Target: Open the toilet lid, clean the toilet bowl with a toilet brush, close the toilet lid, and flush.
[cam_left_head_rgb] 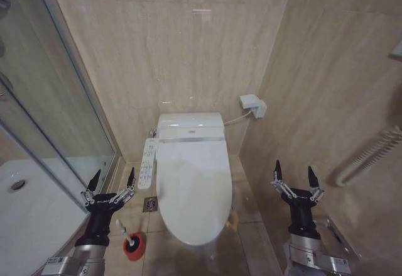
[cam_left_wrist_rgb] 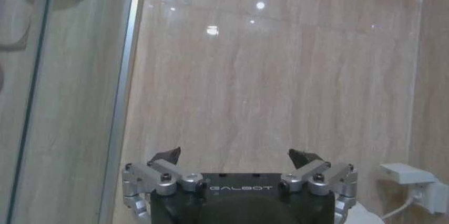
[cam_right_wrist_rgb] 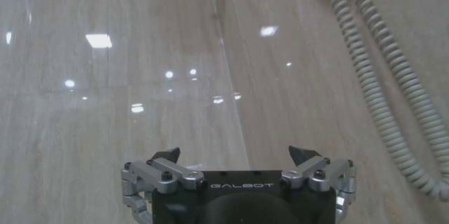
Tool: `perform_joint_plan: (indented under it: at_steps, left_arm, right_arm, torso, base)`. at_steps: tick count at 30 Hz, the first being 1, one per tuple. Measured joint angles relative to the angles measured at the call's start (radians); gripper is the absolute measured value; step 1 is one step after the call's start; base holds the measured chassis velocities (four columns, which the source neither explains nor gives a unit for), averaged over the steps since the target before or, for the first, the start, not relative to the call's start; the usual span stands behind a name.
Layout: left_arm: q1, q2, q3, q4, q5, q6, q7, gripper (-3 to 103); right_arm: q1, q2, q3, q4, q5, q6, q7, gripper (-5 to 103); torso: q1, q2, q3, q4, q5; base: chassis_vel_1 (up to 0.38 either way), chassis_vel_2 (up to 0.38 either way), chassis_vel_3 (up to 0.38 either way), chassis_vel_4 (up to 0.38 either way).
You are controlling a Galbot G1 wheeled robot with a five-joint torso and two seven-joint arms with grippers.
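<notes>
Left claw, "GALBOT" lettering

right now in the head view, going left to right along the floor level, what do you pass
shower tray → left gripper → toilet brush → toilet lid → right gripper

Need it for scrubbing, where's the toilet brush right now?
In the head view, the toilet brush stands on the floor left of the toilet bowl, just beside the left end effector.
</notes>
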Motion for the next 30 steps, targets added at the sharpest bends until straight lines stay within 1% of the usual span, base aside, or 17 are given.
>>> perform_joint_plan:
  at_steps: [5,8,9,12,15,23,30]
  left_arm:
    - [-0.004,0.001,-0.007,0.008,0.003,-0.006,0.024,100]
    - [-0.005,0.002,-0.007,0.008,0.005,-0.008,0.031,100]
    - [-0.004,0.002,-0.007,0.008,0.006,-0.011,0.036,100]
    - [-0.003,0.002,-0.007,0.008,0.008,-0.018,0.044,100]
    - [0.002,0.003,-0.010,0.003,0.007,-0.027,0.052,100]
    - [0.008,0.003,-0.016,-0.001,0.007,-0.039,0.058,100]
    - [0.010,0.001,-0.019,-0.009,0.006,-0.036,0.057,100]
  right_arm:
    - [0.001,-0.004,0.004,0.000,0.002,0.003,0.000,100]
    - [0.000,-0.005,0.007,0.000,0.004,0.005,0.000,100]
    - [0.000,-0.005,0.007,0.000,0.004,0.006,0.000,100]
    - [-0.001,-0.006,0.007,0.000,0.004,0.006,0.000,100]
    - [-0.004,-0.006,0.007,0.003,0.005,0.006,0.001,100]
    - [-0.010,-0.006,0.007,0.010,0.005,0.006,0.001,100]
    - [-0.012,-0.009,0.011,0.014,0.007,0.007,0.002,100]
  torso:
    - [0.002,0.000,0.001,0.0004,-0.0001]
    - [0.002,-0.001,0.001,0.0001,-0.0003]
    - [0.002,-0.001,0.001,0.0004,-0.0002]
    - [0.002,-0.001,0.001,-0.0002,-0.0002]
    - [0.001,0.000,0.000,0.0003,-0.0001]
    - [0.001,0.000,0.000,0.0002,-0.0002]
    - [0.001,0.000,0.000,0.0002,-0.0001]
  base:
    - [-0.011,0.019,0.027,-0.017]
    - [-0.061,0.070,0.046,-0.060]
    - [-0.035,0.059,0.030,-0.057]
    - [-0.023,-0.004,-0.017,-0.038]
    - [0.000,0.000,0.000,0.000]
    - [0.000,0.000,0.000,0.000]
    - [0.000,0.000,0.000,0.000]
